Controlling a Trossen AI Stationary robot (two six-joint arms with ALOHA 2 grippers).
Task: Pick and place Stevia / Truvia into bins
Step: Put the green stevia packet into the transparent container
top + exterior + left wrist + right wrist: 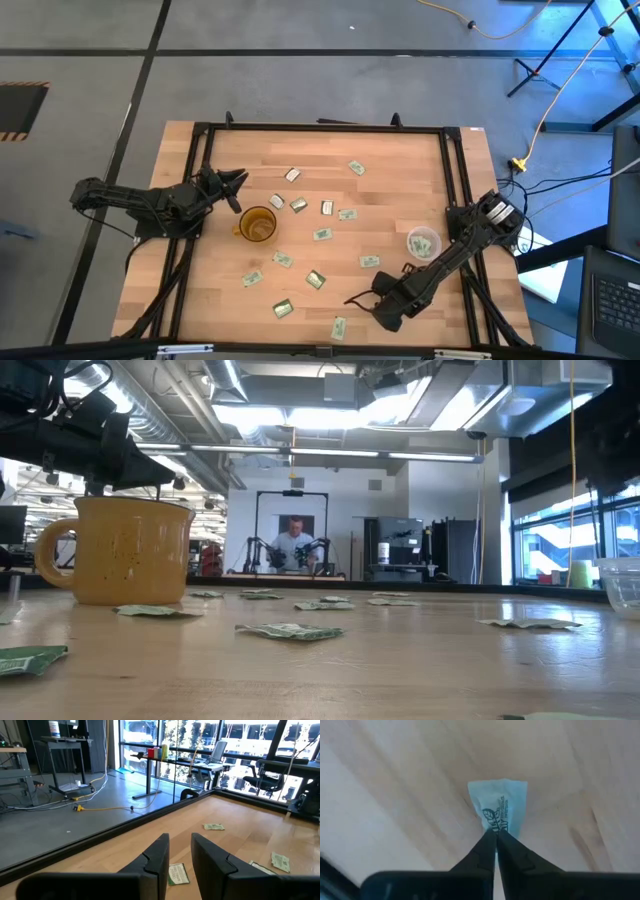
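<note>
Here, my right gripper (496,834) has its two dark fingers pinched almost together on the near edge of one green-and-white sachet (499,805), which is held up off the wooden table (395,795) with its leaf print facing up. Only my right wrist view shows that pinch; from above, my right gripper (352,298) is a dark tip low over the boards, near the front edge of the table (400,160), and the pinched sachet is too small there to make out. My left gripper (180,851) holds nothing: its fingers stand a narrow gap apart in the air, with one sachet on the boards (177,873) showing through the gap, partly hidden by them. From above, that left gripper (238,180) sits just beside the amber mug (258,225), toward the table's far left. The loose sachets (321,234) are scattered between the amber mug and the clear cup (423,243), with more toward the front edge. The clear cup stands well apart from the mug, close by my right arm. The level view gives what the top view cannot: the mug (120,550) side on with its handle, and sachets (290,630) lying slightly curled on the wood, while the clear cup (622,585) is cut off at that picture's edge. A person sits far back in the room, blurred.
</note>
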